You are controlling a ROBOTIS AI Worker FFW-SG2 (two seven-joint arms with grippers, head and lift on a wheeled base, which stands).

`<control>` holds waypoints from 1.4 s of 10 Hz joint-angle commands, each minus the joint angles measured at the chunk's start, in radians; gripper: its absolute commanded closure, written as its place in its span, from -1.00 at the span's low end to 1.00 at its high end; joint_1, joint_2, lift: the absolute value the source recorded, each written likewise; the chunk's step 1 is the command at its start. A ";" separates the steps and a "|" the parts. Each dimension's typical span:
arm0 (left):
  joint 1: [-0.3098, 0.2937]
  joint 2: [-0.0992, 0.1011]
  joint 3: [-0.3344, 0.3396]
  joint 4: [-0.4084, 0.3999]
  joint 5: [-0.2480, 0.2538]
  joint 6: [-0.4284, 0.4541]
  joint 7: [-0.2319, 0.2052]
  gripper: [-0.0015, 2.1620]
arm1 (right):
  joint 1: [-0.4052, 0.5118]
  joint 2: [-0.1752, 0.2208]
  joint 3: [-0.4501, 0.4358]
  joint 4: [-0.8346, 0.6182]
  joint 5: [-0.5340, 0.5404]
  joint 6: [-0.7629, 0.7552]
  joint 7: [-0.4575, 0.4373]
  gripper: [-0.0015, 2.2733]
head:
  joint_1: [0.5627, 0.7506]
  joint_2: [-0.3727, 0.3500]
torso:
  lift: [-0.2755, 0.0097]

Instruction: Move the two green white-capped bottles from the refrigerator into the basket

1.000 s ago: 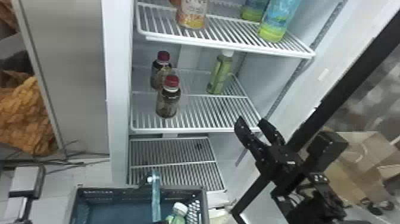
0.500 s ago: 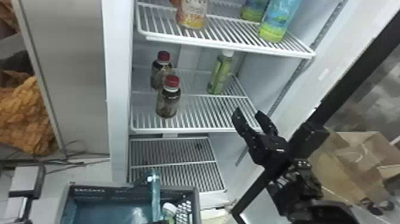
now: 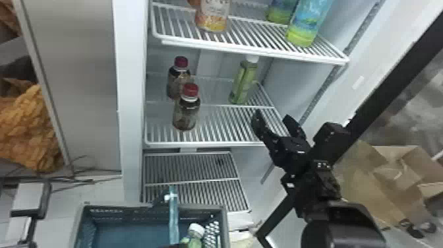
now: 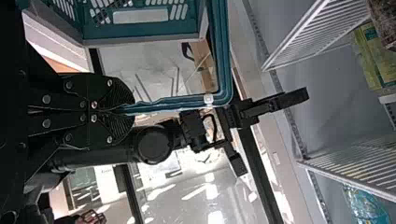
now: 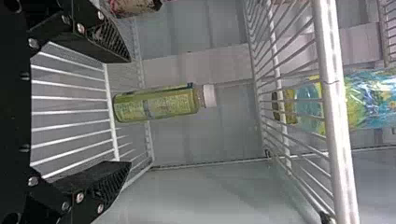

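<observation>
One green white-capped bottle (image 3: 244, 80) stands upright at the back right of the refrigerator's middle shelf. Open and empty, my right gripper (image 3: 273, 116) is at that shelf's front right, in front of the bottle. In the right wrist view, the bottle (image 5: 156, 103) lies beyond the spread fingers of the right gripper (image 5: 130, 112), not touched by them. The other green white-capped bottle (image 3: 195, 234) is inside the basket (image 3: 225, 227), near its right side. Below the head view's bottom edge is my left gripper (image 3: 173, 246); in the left wrist view the left gripper (image 4: 125, 109) is shut on the basket handle (image 4: 177, 101).
Two red-capped dark bottles (image 3: 186, 112) stand left of the green one. Larger bottles (image 3: 306, 23) stand on the shelf above (image 3: 257, 52). A lower rack (image 3: 194, 181) is behind the basket. The dark door frame (image 3: 389, 79) runs past my right arm, with cardboard (image 3: 392, 178) beyond.
My right gripper has moved inward over the middle shelf, closer to the green bottle, its fingers staying open. The basket has shifted slightly left and then back right.
</observation>
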 commanded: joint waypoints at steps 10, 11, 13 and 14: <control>-0.007 -0.003 -0.002 0.001 0.001 -0.002 0.000 0.06 | -0.266 -0.027 0.073 0.307 0.020 -0.078 -0.018 -0.95 | 0.41 -0.94 | -0.92; -0.007 -0.003 -0.002 0.001 0.001 -0.002 0.000 0.06 | -0.291 -0.027 0.073 0.339 0.018 -0.078 -0.021 -0.95 | 0.41 -0.94 | -0.92; -0.014 -0.005 -0.004 0.001 0.001 -0.005 0.000 0.06 | -0.347 -0.030 0.085 0.413 0.022 -0.090 -0.031 -0.95 | 0.41 -0.94 | -0.92; -0.017 -0.005 -0.006 0.001 -0.001 -0.007 0.000 0.06 | -0.372 -0.031 0.087 0.435 0.018 -0.090 -0.032 -0.95 | 0.41 -0.94 | -0.92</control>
